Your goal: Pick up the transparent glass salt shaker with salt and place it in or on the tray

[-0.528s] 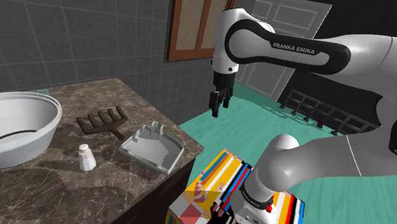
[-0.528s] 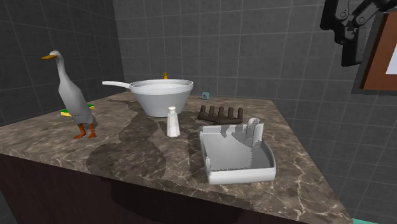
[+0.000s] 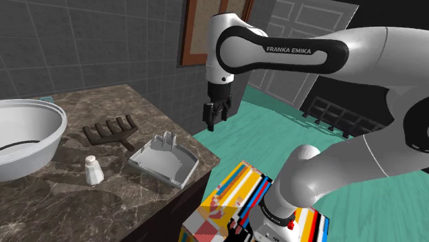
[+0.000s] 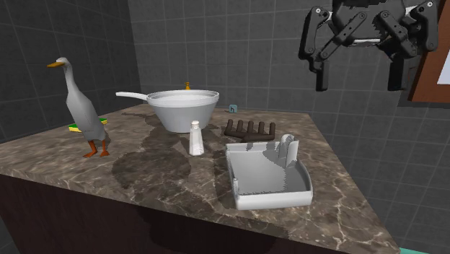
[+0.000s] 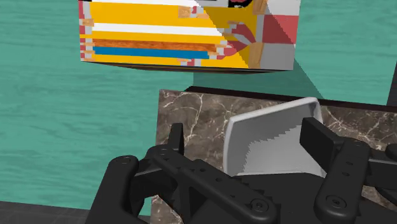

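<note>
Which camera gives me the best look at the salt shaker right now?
The second exterior view: the salt shaker stands upright and unobstructed in front of the bowl. The shoulder view shows it from above, near the tray. The wrist view looks at the tray's corner.

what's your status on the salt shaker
Gripper empty, jaws open, high off the tray's side. White salt shaker upright on marble counter, between bowl and tray. Nothing over it.

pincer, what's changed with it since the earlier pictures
The pincer moved leftward in both the shoulder view and the second exterior view, ending closer to the tray. It is open and holds nothing. The salt shaker, the tray, the bowl and the duck stayed where they were.
</note>
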`<state>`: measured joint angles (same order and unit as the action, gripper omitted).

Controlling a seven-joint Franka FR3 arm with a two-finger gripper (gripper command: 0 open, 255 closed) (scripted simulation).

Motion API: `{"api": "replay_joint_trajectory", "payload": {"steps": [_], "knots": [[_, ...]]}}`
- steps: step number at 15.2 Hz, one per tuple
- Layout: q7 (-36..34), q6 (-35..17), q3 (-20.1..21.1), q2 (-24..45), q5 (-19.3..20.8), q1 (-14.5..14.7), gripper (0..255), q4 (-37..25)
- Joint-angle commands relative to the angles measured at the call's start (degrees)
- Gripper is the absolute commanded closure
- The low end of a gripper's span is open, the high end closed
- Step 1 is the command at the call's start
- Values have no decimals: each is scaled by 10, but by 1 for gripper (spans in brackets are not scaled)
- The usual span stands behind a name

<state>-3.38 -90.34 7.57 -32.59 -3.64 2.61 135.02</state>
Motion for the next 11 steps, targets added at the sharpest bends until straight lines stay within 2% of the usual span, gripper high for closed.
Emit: {"api": "replay_joint_trajectory", "payload": {"steps": [1, 11], "knots": [[-12, -21, 13, 39, -9, 6, 0, -19], [-77, -94, 77, 235, -25, 34, 0, -145]]}}
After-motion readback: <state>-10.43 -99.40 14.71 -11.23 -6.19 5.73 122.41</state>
